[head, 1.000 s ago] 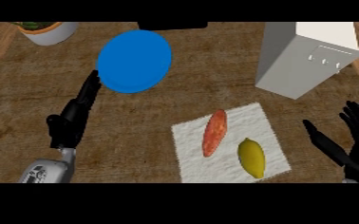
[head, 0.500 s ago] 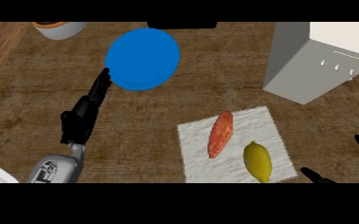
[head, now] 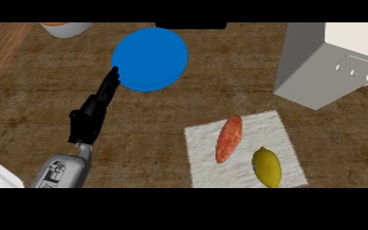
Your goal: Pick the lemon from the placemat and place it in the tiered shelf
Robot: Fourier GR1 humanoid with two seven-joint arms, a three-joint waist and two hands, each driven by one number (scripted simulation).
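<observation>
Lay on the white placemat [head: 244, 151] near the lower right of the counter [head: 179, 112]: the yellow lemon [head: 266, 167], at the mat's near right corner, with an orange-red sweet potato [head: 229, 139] just beside it to the left, apart. Stood at the upper right, well apart from the mat: the grey-and-white tiered shelf [head: 316, 63]. Rested at the left with fingers straight and relaxed, holding nothing: the left hand [head: 92, 114], fingertips at the edge of a blue plate [head: 150, 58]. Partly cut off at the top left: a pale pot [head: 66, 28].
</observation>
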